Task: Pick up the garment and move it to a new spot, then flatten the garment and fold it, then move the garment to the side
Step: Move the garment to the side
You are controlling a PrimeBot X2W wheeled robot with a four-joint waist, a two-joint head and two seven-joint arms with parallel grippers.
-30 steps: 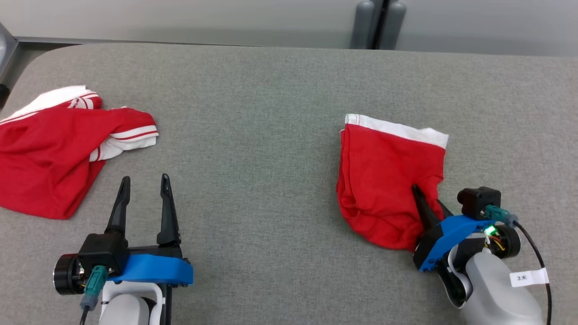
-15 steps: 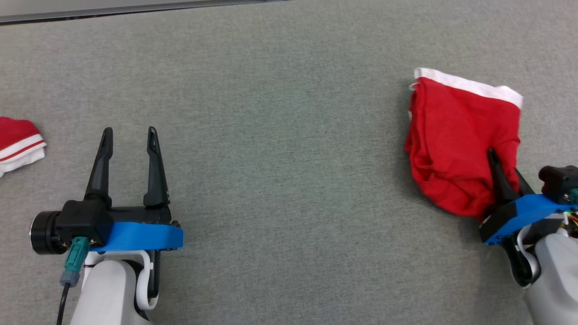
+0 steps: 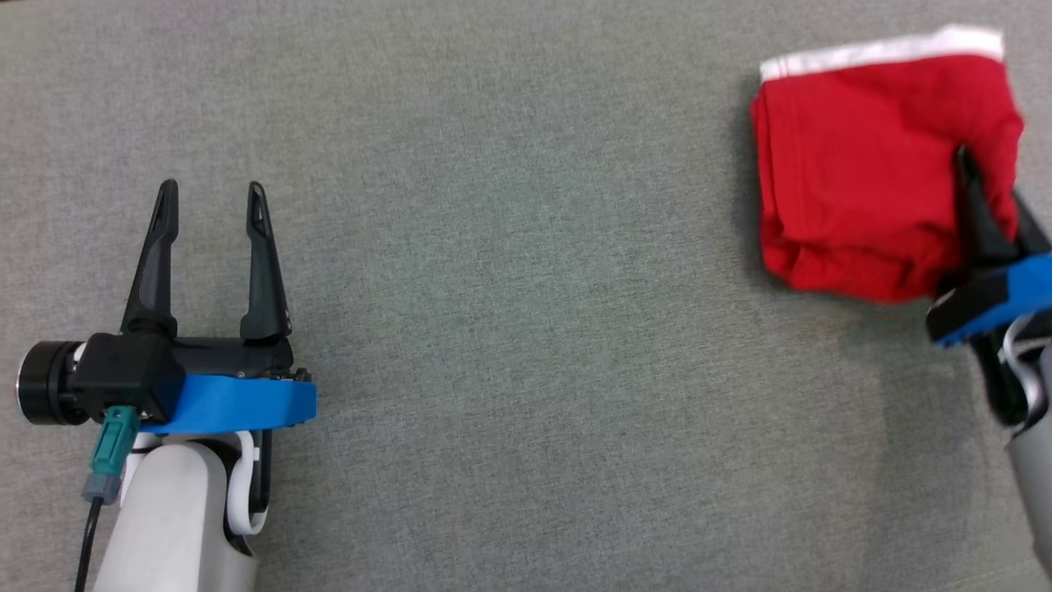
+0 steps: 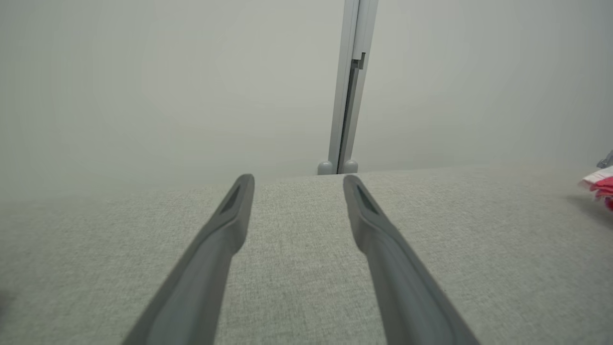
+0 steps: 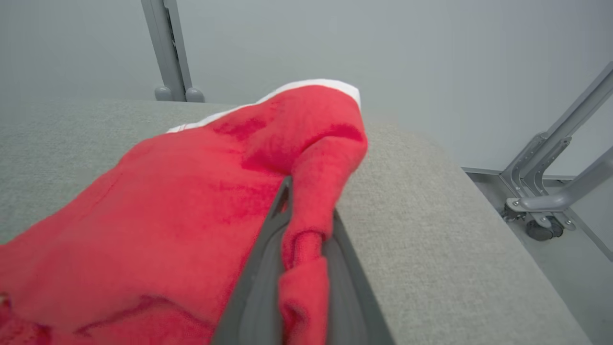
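As my right gripper [image 3: 984, 179] pinches the folded garment [image 3: 855, 164] at two o'clock, left gripper [image 3: 212, 191] agape and empty, only side-placement seems left.

You have open counter [image 3: 526, 329] from your left claw [image 3: 212, 191] across to the red garment [image 3: 855, 173] at far right. That folded garment, with your right claw [image 3: 990, 191] pinched into it, blocks the right side. Beyond the counter's right edge stands a metal frame [image 5: 555, 187]; a post [image 4: 347, 96] rises behind the far edge.

No legible text, label, brand or number anywhere.
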